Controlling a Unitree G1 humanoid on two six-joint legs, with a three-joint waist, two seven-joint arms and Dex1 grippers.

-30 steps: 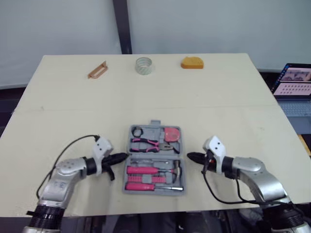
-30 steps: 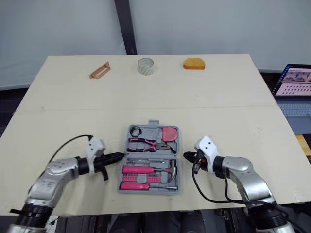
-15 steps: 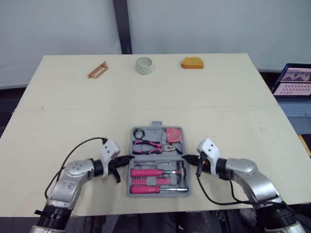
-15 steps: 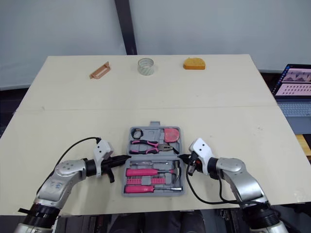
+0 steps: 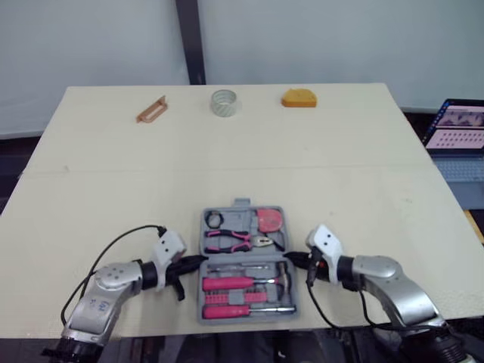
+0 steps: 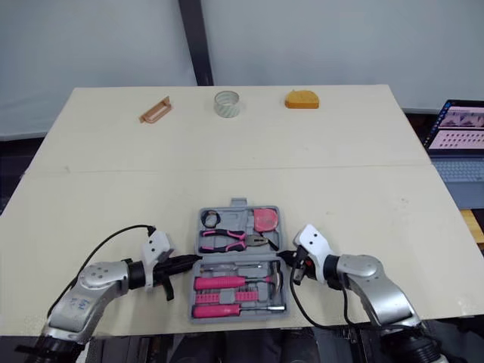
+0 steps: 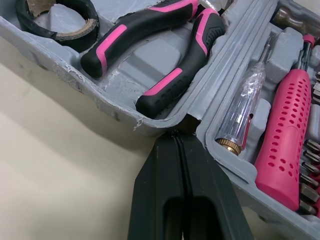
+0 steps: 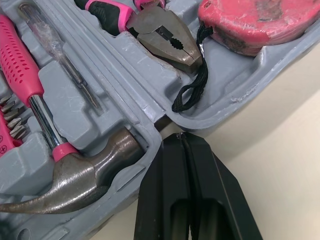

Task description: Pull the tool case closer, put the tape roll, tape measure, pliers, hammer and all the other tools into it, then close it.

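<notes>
Step in hand (judged): drawing the case toward the robot.

- The tool case (image 5: pixel 240 203) lies open and flat on the table (image 5: pixel 340 189), near its front edge, between the two arms.
- Left tool (image 5: pixel 195 260): fingers pressed together, nothing clamped. In the left wrist view its tip is set at the notch where the two halves of the case meet.
- Right tool (image 5: pixel 291 259): fingers likewise together and empty, tip at the matching notch on the opposite side.
- Seated in the case: pliers (image 7: pixel 182 75), hammer (image 8: pixel 85 175), a pink tape measure (image 8: pixel 250 20) and a black ring of tape (image 7: pixel 80 37).
- Along the far edge, well apart from the case: a tape roll (image 5: pixel 224 108), an orange object (image 5: pixel 299 98) and a brown object (image 5: pixel 151 109).

Handling notes:
- Both tips should be kept seated in the notches and drawn back evenly. An uneven pull is expected to skew the case.
- The tips should be held low against the table so that neither half is lifted or folded.
- The pull should be ended before the near half overhangs the table edge.
- The far items are judged to need a long reach afterwards.
</notes>
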